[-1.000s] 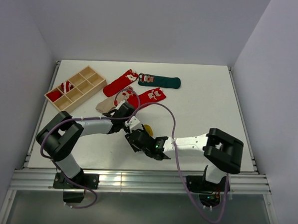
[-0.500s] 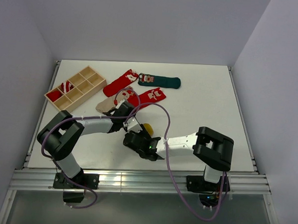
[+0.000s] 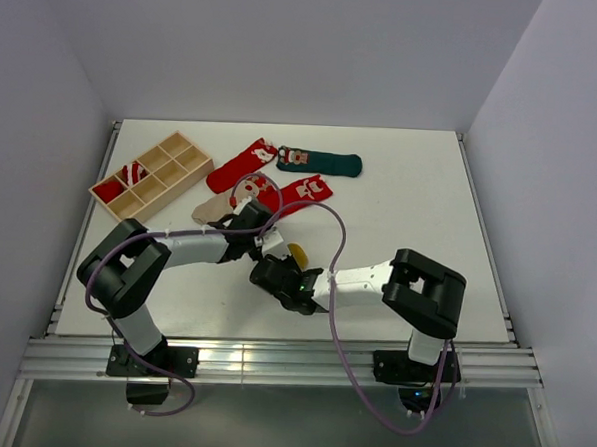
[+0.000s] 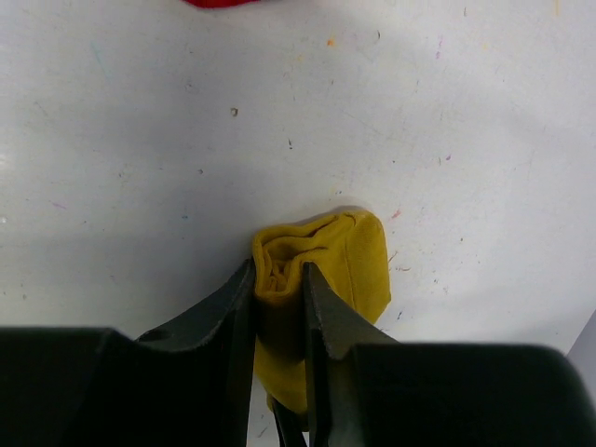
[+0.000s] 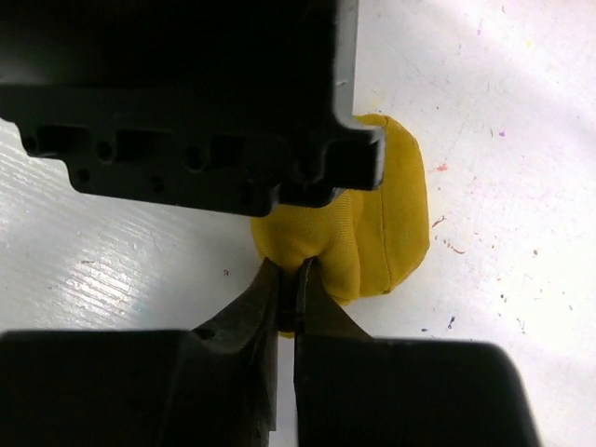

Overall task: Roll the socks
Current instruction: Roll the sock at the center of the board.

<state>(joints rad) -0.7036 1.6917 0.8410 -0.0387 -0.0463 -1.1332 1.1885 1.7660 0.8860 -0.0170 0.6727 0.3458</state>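
With the wooden tray [image 3: 151,176] sitting by the left edge of the table [image 3: 410,199] and loose socks [image 3: 298,191] lying behind, the left gripper [image 4: 277,279] is pinching a fold of the yellow sock [image 4: 349,265] mid-table, the right gripper [image 5: 287,279] is nipping its edge with jaws nearly together, and open tabletop is lying to the right.

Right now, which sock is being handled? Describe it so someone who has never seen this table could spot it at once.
On the white table, look near the front where the two arms meet: the left gripper and right gripper both pinch the yellow sock. It is the only yellow one and the only one outside the tray bunched up; the red socks and green sock lie flat farther back.
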